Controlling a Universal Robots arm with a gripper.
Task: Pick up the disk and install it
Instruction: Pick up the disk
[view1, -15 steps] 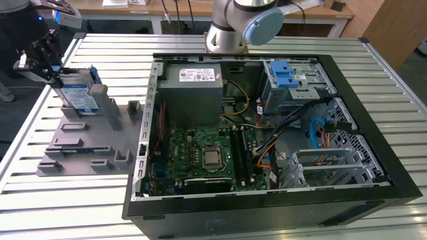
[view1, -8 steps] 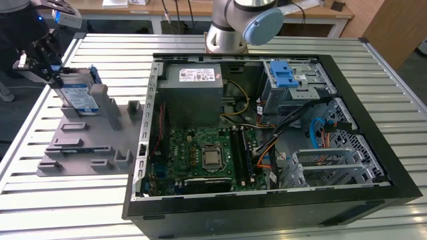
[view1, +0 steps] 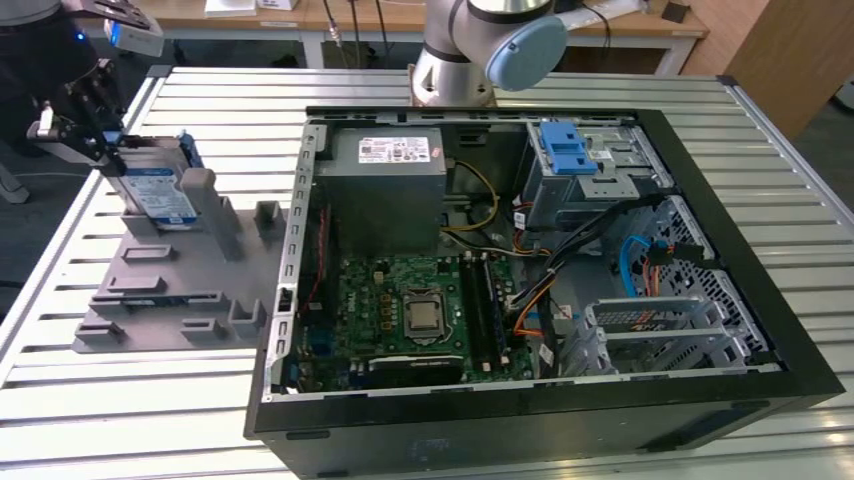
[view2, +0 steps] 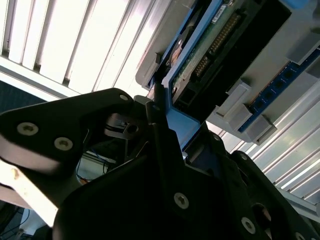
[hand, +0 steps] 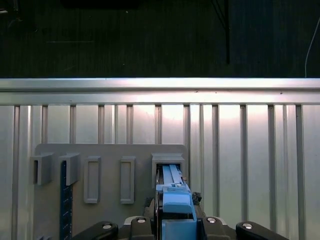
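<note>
The disk (view1: 158, 192), a grey drive with a white and blue label in a blue carrier frame, stands on edge in a slot of the grey holder (view1: 160, 300) at the exterior view's left. My gripper (view1: 112, 150) sits at the disk's upper end, shut on its blue frame. In the first wrist view the disk (hand: 172, 192) runs edge-on from between my fingers (hand: 150, 220) into the holder slot (hand: 168, 161). The second wrist view shows the disk's blue frame and circuit board (view2: 200, 65) just beyond my gripper (view2: 167, 127).
An open computer case (view1: 534, 425) lies on the slatted metal table (view1: 134, 420), beside the holder. Inside are a grey power supply box (view1: 384, 185), a motherboard (view1: 414, 305) and a drive bay with a blue latch (view1: 569, 152). The arm's base (view1: 467, 50) stands behind the case.
</note>
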